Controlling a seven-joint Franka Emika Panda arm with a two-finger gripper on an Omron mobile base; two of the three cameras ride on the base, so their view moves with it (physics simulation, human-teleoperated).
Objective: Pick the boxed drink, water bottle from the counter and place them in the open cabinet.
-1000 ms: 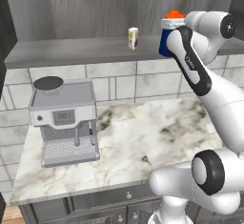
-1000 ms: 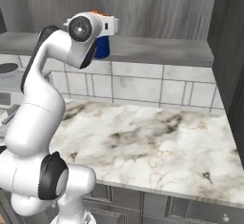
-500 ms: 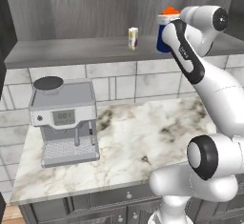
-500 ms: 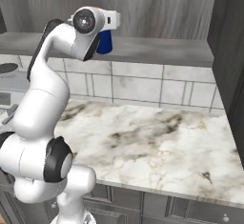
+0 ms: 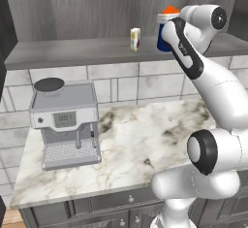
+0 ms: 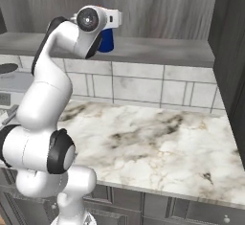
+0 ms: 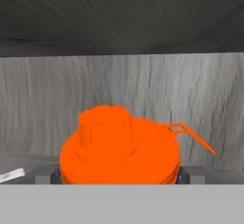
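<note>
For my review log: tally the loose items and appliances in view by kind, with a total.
Water bottle: 1, held in the gripper
Boxed drink: 1, on the cabinet shelf
Coffee machine: 1, on the counter
Total: 3

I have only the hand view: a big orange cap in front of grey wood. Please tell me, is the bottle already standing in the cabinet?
Observer: Not yet. In the left base view the water bottle is still held upright in the gripper at the open cabinet.
Operator: And where is the boxed drink? I cannot find it.
Observer: The boxed drink is on the cabinet shelf, upright, to the left of the bottle with a clear gap between them.
Operator: Is something left on the counter below?
Observer: On the counter a grey coffee machine stands at the left end, against the tiled wall.
</note>
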